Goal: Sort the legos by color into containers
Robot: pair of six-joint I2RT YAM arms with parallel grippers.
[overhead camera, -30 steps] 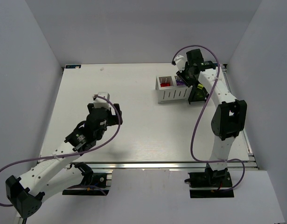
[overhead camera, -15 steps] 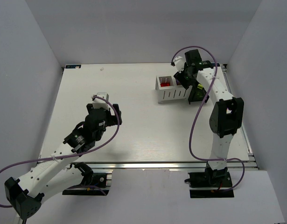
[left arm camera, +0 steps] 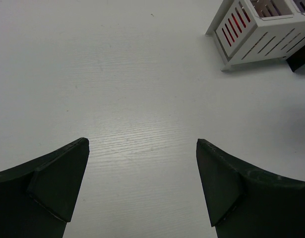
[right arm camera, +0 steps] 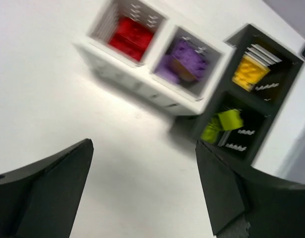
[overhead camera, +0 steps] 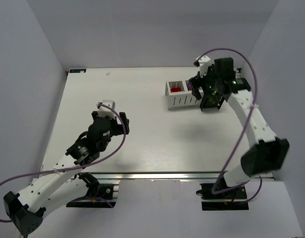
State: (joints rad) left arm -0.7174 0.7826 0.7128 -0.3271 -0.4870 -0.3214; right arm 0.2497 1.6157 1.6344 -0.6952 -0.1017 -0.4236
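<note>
The white box (right arm camera: 137, 74) holds red legos (right arm camera: 127, 33) in one compartment and purple legos (right arm camera: 184, 58) in the other. Beside it, the black bin (right arm camera: 271, 106) holds yellow legos (right arm camera: 249, 72) and lime green legos (right arm camera: 221, 124). My right gripper (right arm camera: 144, 144) hangs open and empty above the table just in front of both containers; its view is blurred. From above, the right gripper (overhead camera: 201, 88) sits over the white box (overhead camera: 184, 101) and black bin (overhead camera: 212, 103). My left gripper (left arm camera: 141, 141) is open and empty over bare table, left of centre (overhead camera: 110, 118).
Grey walls close in the table on the left, back and right. A metal rail (overhead camera: 157, 174) runs along the near edge by the arm bases. In the left wrist view the white box (left arm camera: 256, 34) stands at the upper right.
My right gripper has opened wide, and its arm has swung out to the right, with the gripper still over the containers. The left arm has barely shifted.
</note>
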